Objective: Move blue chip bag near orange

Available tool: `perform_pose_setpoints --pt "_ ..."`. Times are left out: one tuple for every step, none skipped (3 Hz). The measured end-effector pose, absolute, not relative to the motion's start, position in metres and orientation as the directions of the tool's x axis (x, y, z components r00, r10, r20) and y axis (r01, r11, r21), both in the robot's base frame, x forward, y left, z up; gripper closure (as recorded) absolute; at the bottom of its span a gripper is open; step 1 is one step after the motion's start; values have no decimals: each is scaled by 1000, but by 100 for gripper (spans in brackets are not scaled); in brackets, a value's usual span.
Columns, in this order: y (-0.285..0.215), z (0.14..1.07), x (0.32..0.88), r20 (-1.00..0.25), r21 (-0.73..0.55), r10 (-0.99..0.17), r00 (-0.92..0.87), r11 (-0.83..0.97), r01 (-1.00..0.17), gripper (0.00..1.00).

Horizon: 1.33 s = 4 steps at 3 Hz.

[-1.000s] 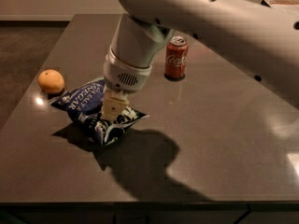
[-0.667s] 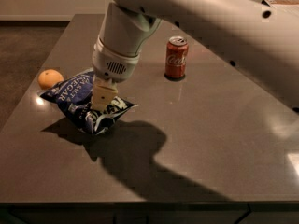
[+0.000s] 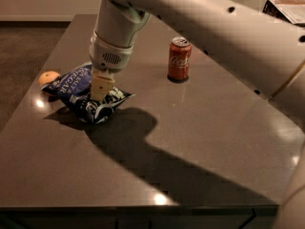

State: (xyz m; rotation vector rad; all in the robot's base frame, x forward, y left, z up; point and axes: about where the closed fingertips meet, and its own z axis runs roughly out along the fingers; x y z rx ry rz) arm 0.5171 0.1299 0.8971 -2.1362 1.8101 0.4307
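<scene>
The blue chip bag (image 3: 75,88), dark navy with white lettering, lies crumpled at the left side of the dark table (image 3: 200,142). Its left corner reaches the orange (image 3: 47,77), a small round fruit near the table's left edge, and partly covers it. My gripper (image 3: 100,93) comes down from above onto the middle of the bag, its beige fingers (image 3: 102,84) opening at the bag's crinkled top. The large white arm crosses the upper part of the view.
A red soda can (image 3: 179,58) stands upright at the table's middle back, to the right of the bag. A flat printed packet (image 3: 287,6) lies at the far right corner. The arm's shadow falls across the table's centre.
My gripper has moved left with the blue chip bag in it. The bag's left corner now reaches the orange. The can has not moved.
</scene>
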Motion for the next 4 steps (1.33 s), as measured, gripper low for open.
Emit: perform_pose_setpoints --pt "126 895 533 -411 -43 -898 157 -153 -987 35" --pt "124 889 536 -413 -29 -897 158 -161 -987 12" --pt "126 889 536 -414 -30 -896 160 -162 -986 0" --pt "126 889 536 -414 -30 -896 160 -162 -986 0"
